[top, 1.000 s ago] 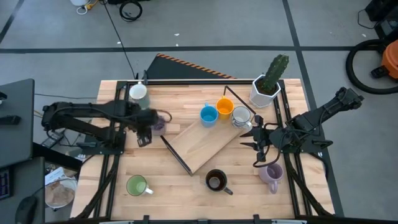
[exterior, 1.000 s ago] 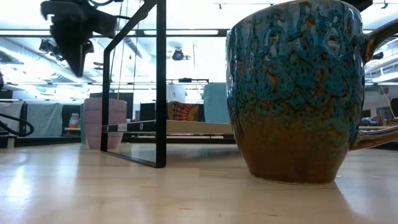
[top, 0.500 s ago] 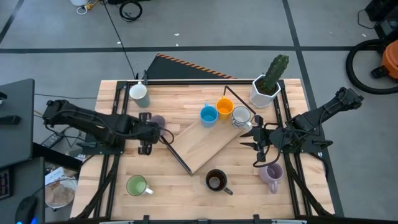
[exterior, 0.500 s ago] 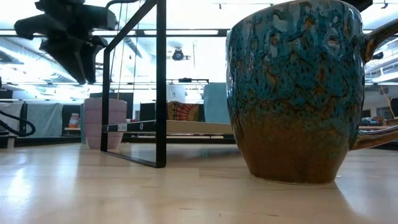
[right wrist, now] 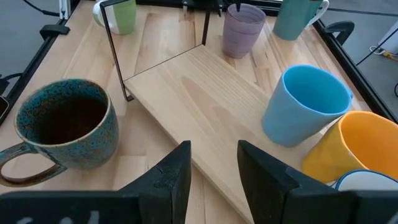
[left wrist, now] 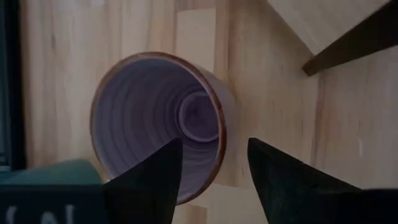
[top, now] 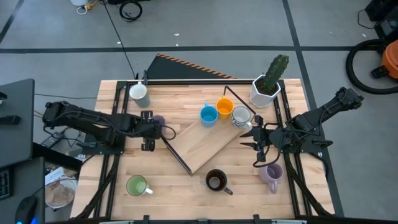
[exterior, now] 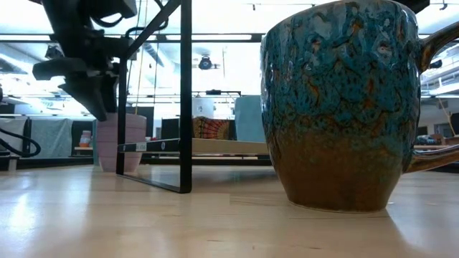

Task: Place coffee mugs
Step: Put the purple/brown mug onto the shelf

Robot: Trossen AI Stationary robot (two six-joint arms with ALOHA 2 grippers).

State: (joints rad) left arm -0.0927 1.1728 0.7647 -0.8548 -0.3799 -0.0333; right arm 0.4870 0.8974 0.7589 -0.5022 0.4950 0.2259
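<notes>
Moved: left hand (top: 148,132) has come lower over the lilac mug (left wrist: 160,127), fingers spread, one inside the rim.
Lilac mug: upright on the counter (top: 180,196), beside the wooden board (top: 205,140).
Right hand (top: 258,144): spread apart, waiting near the silvery-white mug (top: 241,117).

A pale wood surface (top: 186,186) stands on a grey floor (top: 205,25) crossed by dark seams. A black cable (top: 121,46) trails over the floor toward the surface's far edge, with a coil (top: 131,10) lying near the top. A striped hazard strip (top: 189,66) lies just behind the surface. To one side sits a dark desk (top: 15,118); at the other, a black hose loop (top: 368,65) beside something orange (top: 392,59). Seen level across the surface, the room is bright, with ceiling light strips (exterior: 215,36) and a patterned cloth (exterior: 211,129) far back.
</notes>
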